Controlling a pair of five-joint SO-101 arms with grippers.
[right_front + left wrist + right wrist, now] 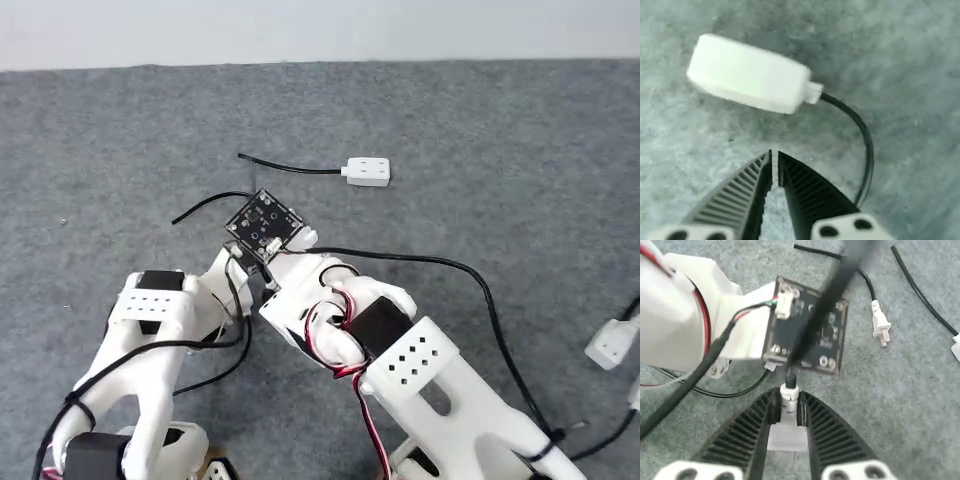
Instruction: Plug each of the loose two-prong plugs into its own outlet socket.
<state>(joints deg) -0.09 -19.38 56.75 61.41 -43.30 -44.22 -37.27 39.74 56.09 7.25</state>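
My right gripper (786, 402) is shut on a white plug (786, 432). The plug's black cable (832, 290) runs out past the fingertips and across the left arm's camera board (807, 332). A loose white two-prong plug (881, 325) lies on the carpet beside that board. My left gripper (774, 159) is shut with nothing in it, its tips just short of a white outlet block (750, 75) with a black cord. In the high view both arms meet mid-table, the right gripper (298, 242) beside the board (265, 222). A white outlet socket (366, 172) lies beyond them.
Grey carpet covers the table. A black cable (480, 290) loops from the right gripper off to the lower right. Another white cable end (612, 343) lies at the right edge. Open carpet stretches across the back and far left.
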